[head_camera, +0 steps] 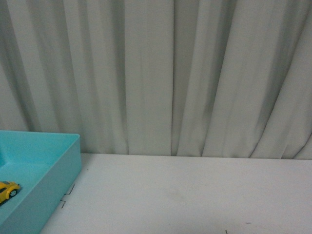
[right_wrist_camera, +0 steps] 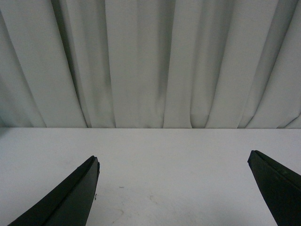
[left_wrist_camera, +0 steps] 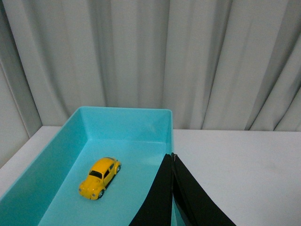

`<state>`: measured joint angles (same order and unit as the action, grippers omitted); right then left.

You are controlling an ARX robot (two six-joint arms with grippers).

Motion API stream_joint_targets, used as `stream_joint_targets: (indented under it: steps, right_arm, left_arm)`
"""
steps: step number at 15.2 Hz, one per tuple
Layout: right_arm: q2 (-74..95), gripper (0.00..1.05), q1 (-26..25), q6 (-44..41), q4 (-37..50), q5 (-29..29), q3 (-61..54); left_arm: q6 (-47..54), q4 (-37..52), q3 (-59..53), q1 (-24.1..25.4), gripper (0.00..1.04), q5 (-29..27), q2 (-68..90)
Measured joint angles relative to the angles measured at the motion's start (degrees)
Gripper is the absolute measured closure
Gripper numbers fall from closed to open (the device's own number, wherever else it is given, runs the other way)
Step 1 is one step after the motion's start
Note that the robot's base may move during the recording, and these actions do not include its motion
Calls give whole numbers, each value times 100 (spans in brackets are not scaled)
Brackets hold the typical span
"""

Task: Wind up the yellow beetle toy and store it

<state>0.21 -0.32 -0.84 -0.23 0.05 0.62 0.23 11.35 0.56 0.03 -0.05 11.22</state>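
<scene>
The yellow beetle toy [left_wrist_camera: 100,177] rests on its wheels on the floor of a turquoise bin [left_wrist_camera: 127,117]. The front view catches only part of the yellow beetle toy [head_camera: 8,190] at the far left, inside that turquoise bin [head_camera: 63,165]. My left gripper [left_wrist_camera: 172,157] is shut with nothing between its black fingers, and its tips hang over the bin's near right wall, apart from the car. My right gripper [right_wrist_camera: 174,162] is open above bare white table, holding nothing. Neither gripper shows in the front view.
A white table [head_camera: 195,195] stretches to the right of the bin. A pale pleated curtain [head_camera: 170,73] closes off the far edge of the table in all views. Small dark marks [head_camera: 66,195] lie on the table beside the bin.
</scene>
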Motion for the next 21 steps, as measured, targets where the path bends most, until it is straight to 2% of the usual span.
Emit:
stream_joint_targets:
  steps: [2, 3, 8, 16, 21]
  right_arm:
    - [0, 6, 0, 0, 0, -2, 0]
    - [0, 6, 0, 0, 0, 4, 0]
    - [0, 6, 0, 2, 4, 0, 0]
    - [0, 6, 0, 2, 0, -2, 0]
    - [0, 6, 0, 2, 2, -2, 0]
  left_arm:
    - [0, -319, 4, 0, 103, 0, -229]
    - [0, -1113, 4, 0, 103, 22, -772]
    - [-11, -1156, 4, 0, 102, 2, -1099]
    - [-9, -1156, 4, 0, 7, 2, -1097]
    - [-7, -1156, 4, 0, 7, 2, -1097]
